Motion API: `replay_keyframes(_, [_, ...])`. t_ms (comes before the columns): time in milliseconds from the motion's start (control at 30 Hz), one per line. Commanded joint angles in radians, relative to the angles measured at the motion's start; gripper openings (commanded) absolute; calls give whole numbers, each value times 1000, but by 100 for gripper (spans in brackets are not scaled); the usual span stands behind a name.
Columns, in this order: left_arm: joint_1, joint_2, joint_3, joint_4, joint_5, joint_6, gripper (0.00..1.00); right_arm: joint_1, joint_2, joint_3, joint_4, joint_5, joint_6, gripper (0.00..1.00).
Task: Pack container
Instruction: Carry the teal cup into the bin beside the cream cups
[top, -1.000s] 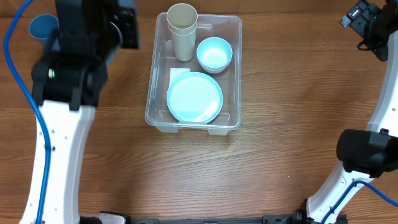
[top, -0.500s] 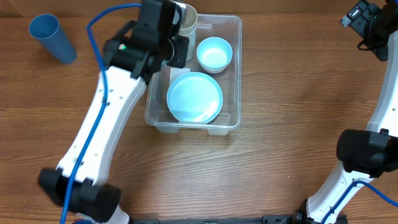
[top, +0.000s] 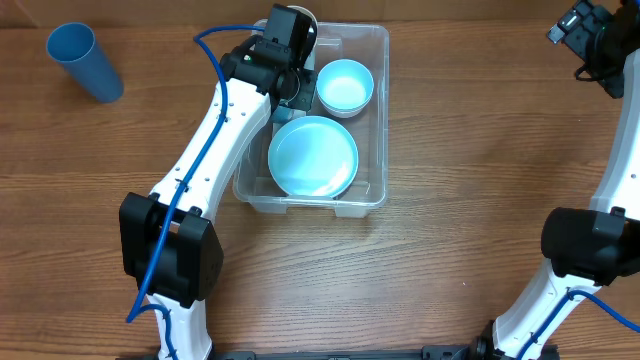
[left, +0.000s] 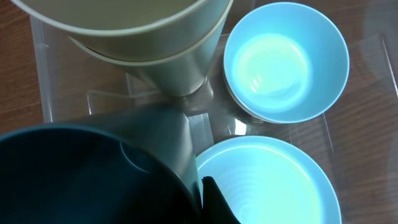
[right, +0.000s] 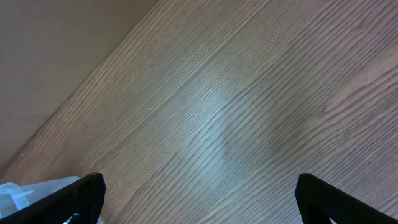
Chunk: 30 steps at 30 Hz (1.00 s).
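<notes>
Overhead. The container (top: 312, 204) sits at table (top: 450, 250) centre, toward the far edge. It holds a pale blue plate (top: 312, 157) at its near end and a pale blue bowl (top: 345, 85) at its far right. The left gripper (top: 286, 88) is over the container's far left corner, with the arm crossing the left wall. One second ago this arm stood over the table's left side, and half a second ago it was just reaching the rim. Container, plate and bowl have not shifted. The blue cup (top: 85, 62) stands upright far left, where it stood half a second ago. The right gripper (top: 585, 30) is at the far right edge, unchanged across all three frames.

Left wrist. A dark teal cup (left: 81, 168) fills the lower left, right against the camera, with a dark finger tip (left: 214, 202) beside it. We read the claw as clamped on this cup. Two nested beige cups (left: 143, 37) stand upright just beyond it, with bowl and plate to the right.

Right wrist. Both fingers are set wide apart over bare wood, holding nothing. A clear plastic corner shows at lower left.
</notes>
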Motion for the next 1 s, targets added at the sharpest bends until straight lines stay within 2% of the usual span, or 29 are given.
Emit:
replay_keyframes(0, [1, 3, 2, -2, -35, 0, 17, 0, -23, 18, 4, 10, 3, 100])
replay_keyframes(100, [0, 3, 2, -14, -34, -16, 51, 0, -23, 18, 4, 10, 3, 100])
replay_keyframes(167, [0, 2, 3, 5, -34, -16, 59, 0, -23, 18, 4, 10, 3, 100])
replay_keyframes(367, [1, 1, 68, 43, -35, -14, 62, 0, -23, 18, 4, 10, 3, 100])
replay_keyframes(500, [1, 0, 227, 9, -41, 17, 62, 0, -23, 18, 4, 10, 3, 100])
replay_keyframes(633, [1, 0, 436, -83, -117, 49, 63, 0, -23, 18, 4, 10, 3, 100])
replay_keyframes(733, [15, 0, 505, -90, -272, 73, 68, 0, -23, 18, 4, 10, 3, 100])
replay_keyframes(833, [83, 3, 505, -44, -323, 83, 70, 0, -23, 18, 4, 10, 3, 100])
replay_keyframes(967, [284, 23, 505, 4, -247, 12, 70, 0, -23, 18, 4, 10, 3, 100])
